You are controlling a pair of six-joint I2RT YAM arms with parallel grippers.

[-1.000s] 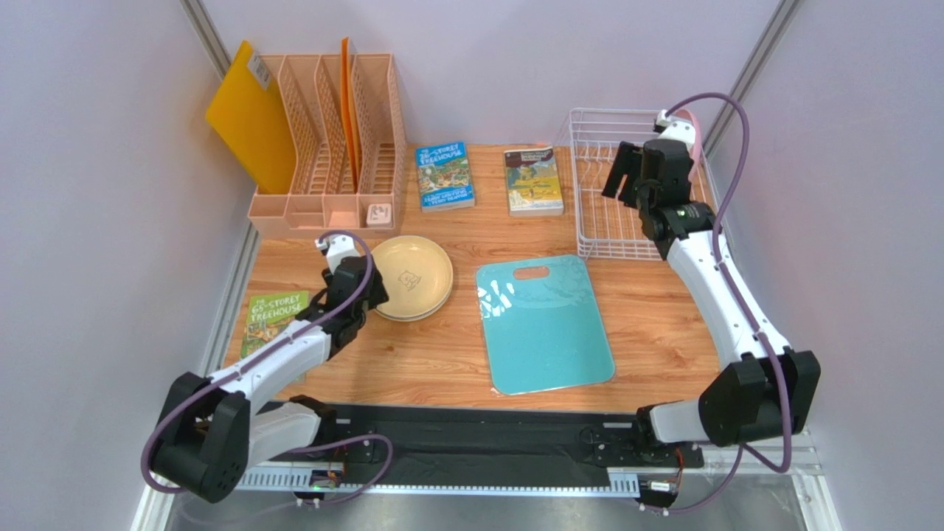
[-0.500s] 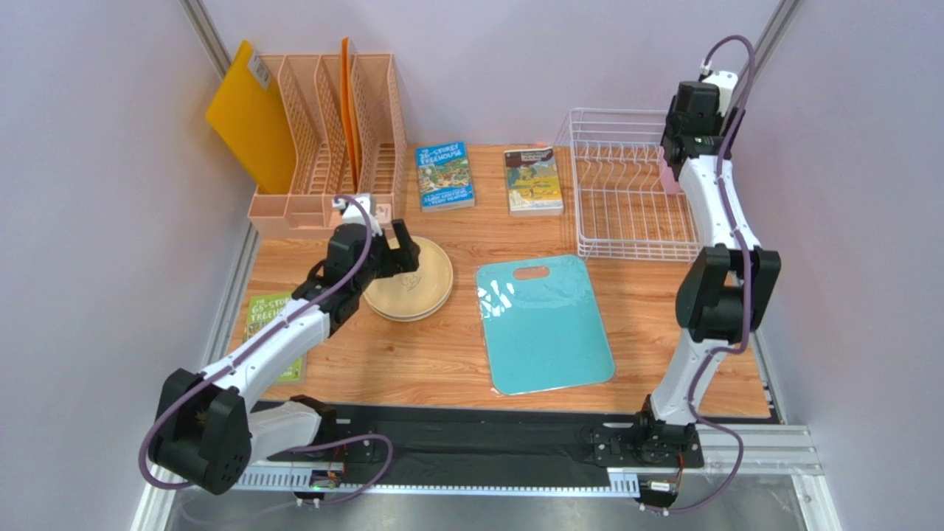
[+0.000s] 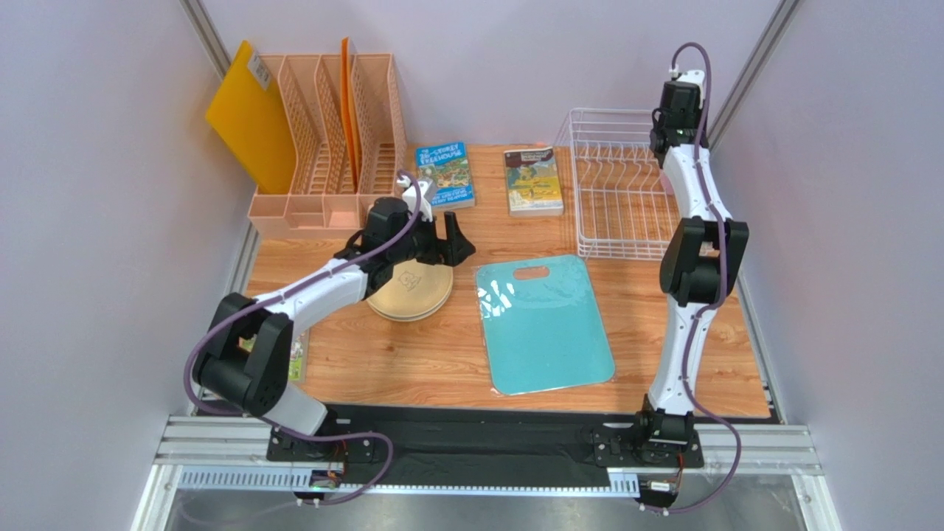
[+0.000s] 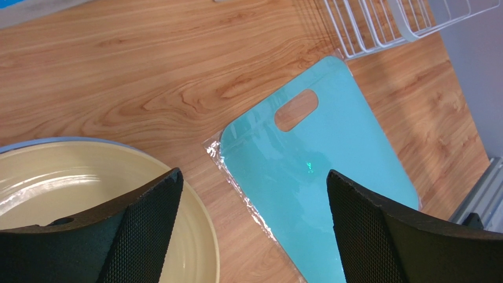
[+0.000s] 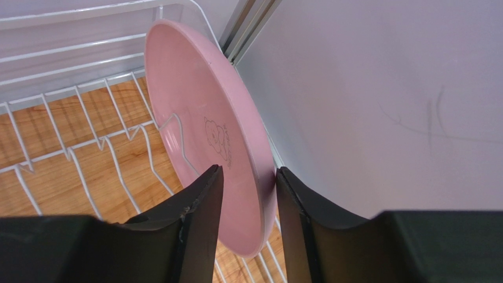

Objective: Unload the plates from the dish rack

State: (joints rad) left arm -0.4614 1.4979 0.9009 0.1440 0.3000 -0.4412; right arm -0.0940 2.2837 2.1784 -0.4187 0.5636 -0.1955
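Right then, pink plate between the fingers at the rack!
Right gripper (image 5: 249, 170) was still closing, fingers either side of the rim of the pink plate (image 5: 201, 100), a small logo on its face, upright at the dish rack's (image 3: 575, 188) far right end. Left gripper (image 4: 254, 174) gaped wide, holding nothing, above the cream plate (image 4: 71, 188) beside the teal board (image 4: 307, 177). The blue book (image 3: 445, 175) read "STOREY TREEHOUSE".

The left arm (image 3: 316, 290) and right arm (image 3: 696, 183) had white links, black joints and a mauve cable (image 3: 194, 356) each. Their fingers (image 5: 195, 236) were black, the left pads (image 4: 147, 224) mesh-textured.
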